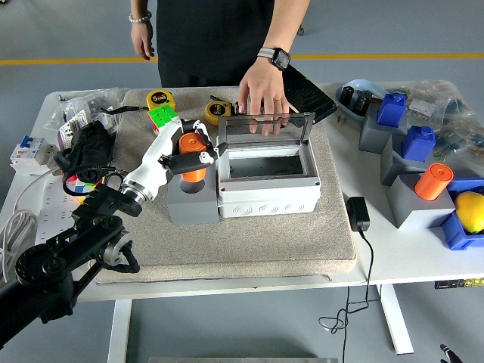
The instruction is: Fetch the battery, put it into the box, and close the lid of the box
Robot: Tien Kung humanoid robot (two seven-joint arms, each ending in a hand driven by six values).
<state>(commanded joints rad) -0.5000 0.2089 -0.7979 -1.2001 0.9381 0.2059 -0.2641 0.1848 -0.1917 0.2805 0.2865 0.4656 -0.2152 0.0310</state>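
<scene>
- The left hand (184, 151) pinches the upright orange cylindrical battery (190, 156), seemingly lifted just off the grey block holder (191, 204).
- The open grey plastic box (268, 181) lies at three o'clock, just beside it.

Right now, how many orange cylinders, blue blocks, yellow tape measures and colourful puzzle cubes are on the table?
Orange cylinders: 2, one in the left hand at, one on a grey stand at.
Blue blocks: 2.
Yellow tape measures: 2.
Colourful puzzle cubes: 2.
Total: 8.
</scene>
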